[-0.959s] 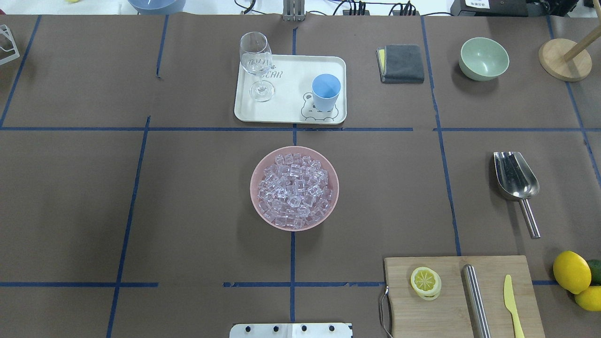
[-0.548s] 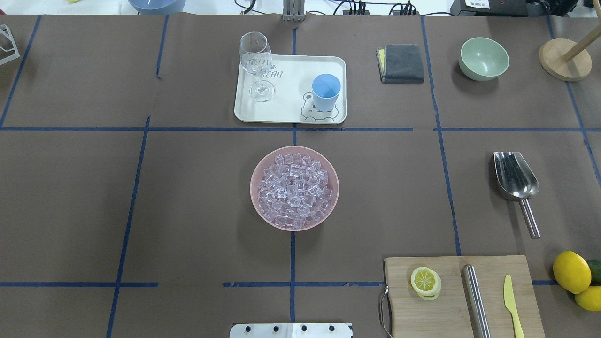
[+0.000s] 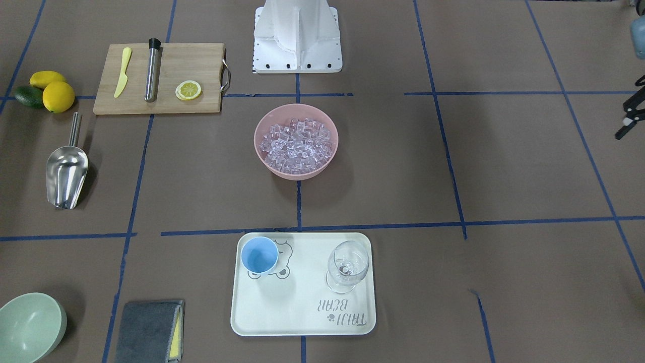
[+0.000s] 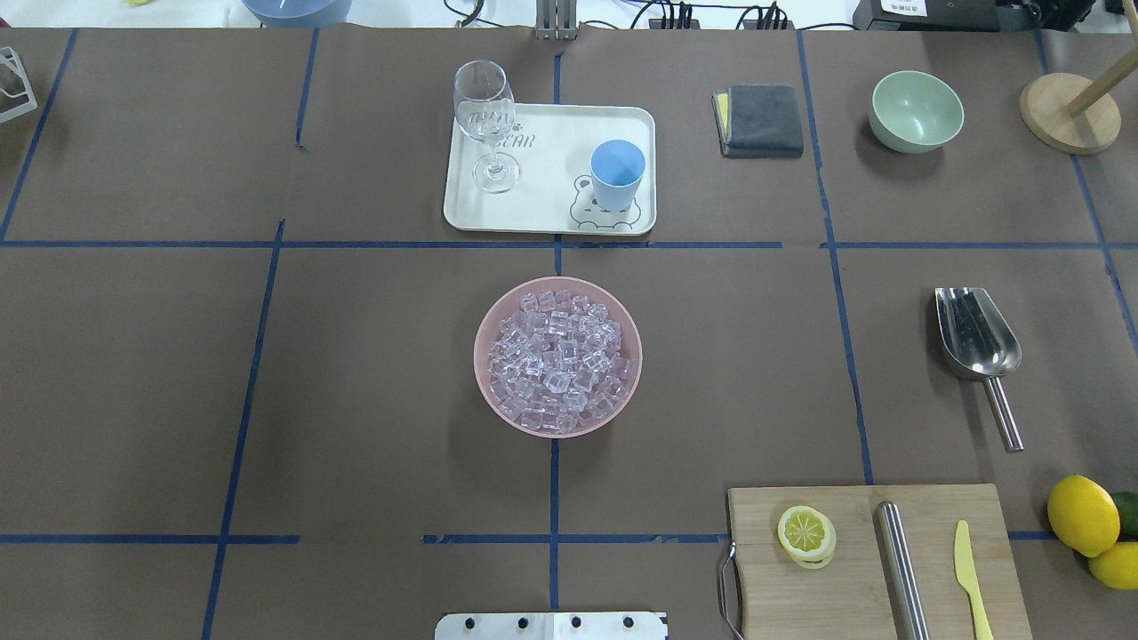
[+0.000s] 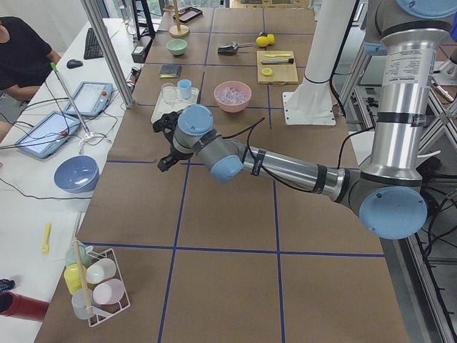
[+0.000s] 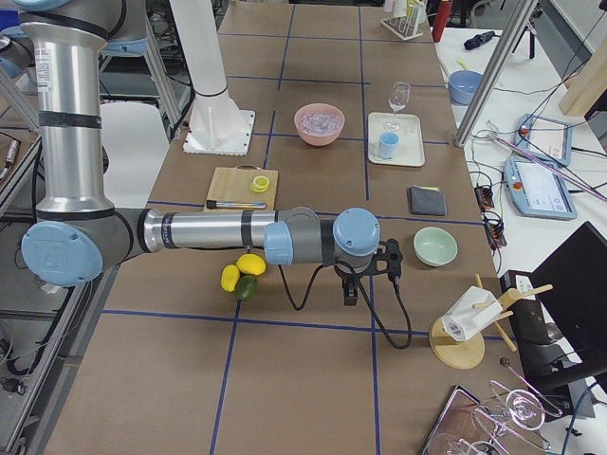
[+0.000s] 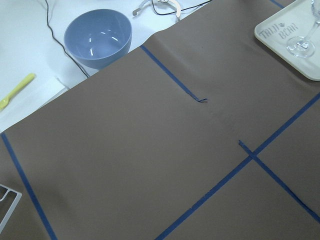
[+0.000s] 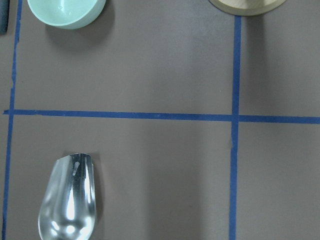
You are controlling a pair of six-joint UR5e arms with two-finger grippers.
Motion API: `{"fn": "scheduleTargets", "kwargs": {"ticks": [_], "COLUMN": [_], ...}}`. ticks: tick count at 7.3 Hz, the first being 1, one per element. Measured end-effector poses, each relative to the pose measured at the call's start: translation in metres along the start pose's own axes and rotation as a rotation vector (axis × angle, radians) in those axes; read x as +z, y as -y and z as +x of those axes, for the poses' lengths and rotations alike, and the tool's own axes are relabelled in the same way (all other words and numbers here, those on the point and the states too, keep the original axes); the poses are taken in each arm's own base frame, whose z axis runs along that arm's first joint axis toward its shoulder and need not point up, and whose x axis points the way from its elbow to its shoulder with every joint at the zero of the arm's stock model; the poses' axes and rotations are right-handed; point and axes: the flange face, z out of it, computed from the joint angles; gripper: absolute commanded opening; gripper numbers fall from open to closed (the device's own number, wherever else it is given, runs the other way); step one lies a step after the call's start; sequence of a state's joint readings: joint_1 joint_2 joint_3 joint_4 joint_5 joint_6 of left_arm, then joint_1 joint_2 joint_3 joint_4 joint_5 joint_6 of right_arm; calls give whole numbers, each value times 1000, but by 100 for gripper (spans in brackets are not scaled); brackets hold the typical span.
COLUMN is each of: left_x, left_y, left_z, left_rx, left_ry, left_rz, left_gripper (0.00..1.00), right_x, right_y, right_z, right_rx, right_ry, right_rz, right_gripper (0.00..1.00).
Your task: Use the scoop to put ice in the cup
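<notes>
Ice [image 4: 557, 357] heaped in pink bowl [image 4: 479, 369]. Cup [image 4: 617, 174] upright on tray [image 4: 542, 191] beyond bowl. Scoop [image 4: 976, 333] lies flat, well to bowl's robot-right. Left gripper [image 5: 165, 140] and right gripper [image 6: 392, 258]: fingers spread wide.

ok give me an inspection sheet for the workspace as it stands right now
surface: table covered in brown paper, blue tape grid; no spills seen
job's things: ice heaped in pink bowl; cup upright, empty, on tray; scoop lying untouched on robot's right
clutter: wine glass on tray, grey cloth, green bowl, cutting board bearing lemon slice, steel cylinder, yellow knife; lemons beside it
grippers: left gripper, right gripper both away from the job's things; both open
cables: left cable, right cable run along the forearms
surroundings: operator beside the table; blue bowl off the paper
</notes>
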State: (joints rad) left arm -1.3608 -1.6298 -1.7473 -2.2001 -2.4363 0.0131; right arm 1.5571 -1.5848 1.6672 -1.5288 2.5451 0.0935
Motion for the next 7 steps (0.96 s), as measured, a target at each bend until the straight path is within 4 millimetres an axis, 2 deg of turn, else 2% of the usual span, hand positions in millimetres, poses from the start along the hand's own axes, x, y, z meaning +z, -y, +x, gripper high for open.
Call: {"fn": "scheduleTargets", "kwargs": {"ticks": [1, 2, 3, 5, 7], "left_x": [30, 47, 57, 72, 93], "left_y": [3, 5, 11, 38, 50], "left_z": [19, 33, 48, 73, 99], "left_rx": [36, 77, 124, 214, 254], "left_ry": [-53, -85, -104, -30, 14], "left_rz": [-28, -26, -2, 50, 65], "left_gripper": [100, 98, 99, 99, 100], "right_x": [6, 10, 14, 17, 29], "right_y": [3, 5, 7, 5, 0], "right_z": [-18, -35, -56, -101, -135], "right_rx": [18, 17, 9, 17, 12], "right_ry": [5, 7, 10, -1, -40], "right_rz": [-12, -20, -26, -27, -34], "right_gripper": [100, 100, 100, 100, 100]}}
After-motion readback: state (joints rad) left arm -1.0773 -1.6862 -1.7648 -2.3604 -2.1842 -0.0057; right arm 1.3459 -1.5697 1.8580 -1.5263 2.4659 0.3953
